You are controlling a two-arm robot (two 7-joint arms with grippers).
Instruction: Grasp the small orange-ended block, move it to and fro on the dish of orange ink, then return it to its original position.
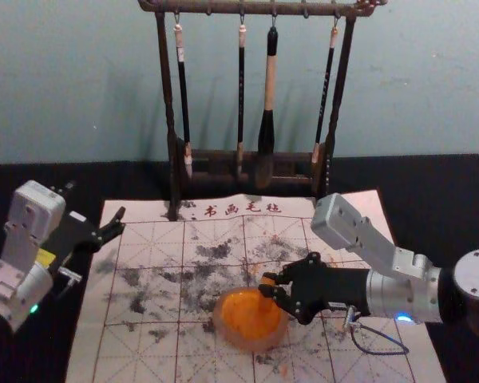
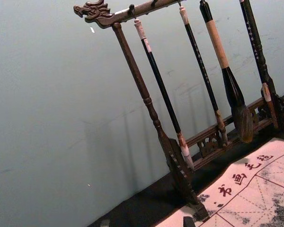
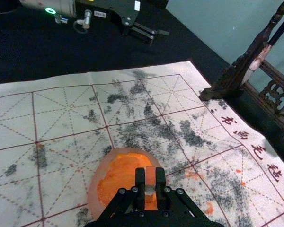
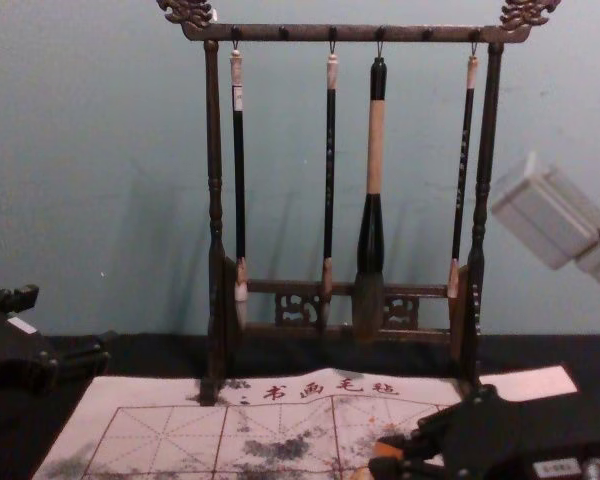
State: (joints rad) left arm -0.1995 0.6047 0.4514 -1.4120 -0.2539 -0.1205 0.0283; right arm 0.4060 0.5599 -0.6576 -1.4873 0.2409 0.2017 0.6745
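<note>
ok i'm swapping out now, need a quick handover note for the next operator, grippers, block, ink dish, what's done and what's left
Right gripper: shut on the block, reaching over the right side of the ink dish.
Left gripper: idle and open, by the mat's left edge.
Dish: on the mat, with orange ink in it.
Done: block grasped and brought to the dish. Can't tell if it touches the ink or how much rubbing is done.
Left: finish the to-and-fro if needed, then put the block back; its original spot isn't identifiable here.
</note>
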